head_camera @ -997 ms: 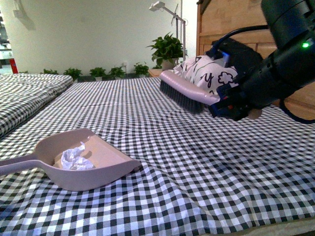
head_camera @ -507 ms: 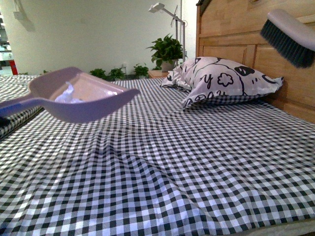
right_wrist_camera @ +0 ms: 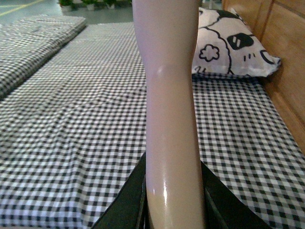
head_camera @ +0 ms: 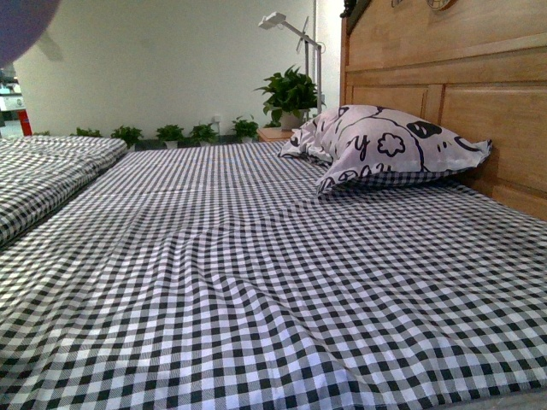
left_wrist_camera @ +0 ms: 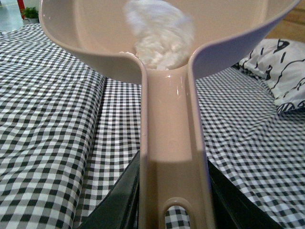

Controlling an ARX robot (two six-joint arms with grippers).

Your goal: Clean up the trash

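In the left wrist view my left gripper [left_wrist_camera: 174, 200] is shut on the handle of the pinkish-beige dustpan [left_wrist_camera: 95, 33], held high above the checked bed. The trash [left_wrist_camera: 159, 36], a whitish crumpled wad, lies in the pan's bowl by the handle. In the front view only a corner of the dustpan [head_camera: 24, 26] shows at the top left. In the right wrist view my right gripper [right_wrist_camera: 174, 205] is shut on the pale handle of the brush [right_wrist_camera: 169, 95]; its bristles are out of view. Neither arm shows in the front view.
The bed carries a black-and-white checked cover [head_camera: 256, 282]. A patterned pillow [head_camera: 385, 145] leans at the wooden headboard [head_camera: 444, 68] on the right. A folded checked quilt [head_camera: 43, 171] lies to the left. Potted plants [head_camera: 291, 90] and a lamp stand behind.
The dustpan with the trash has risen up and left, almost out of the front view. The brush has lifted out of the front view at the upper right.
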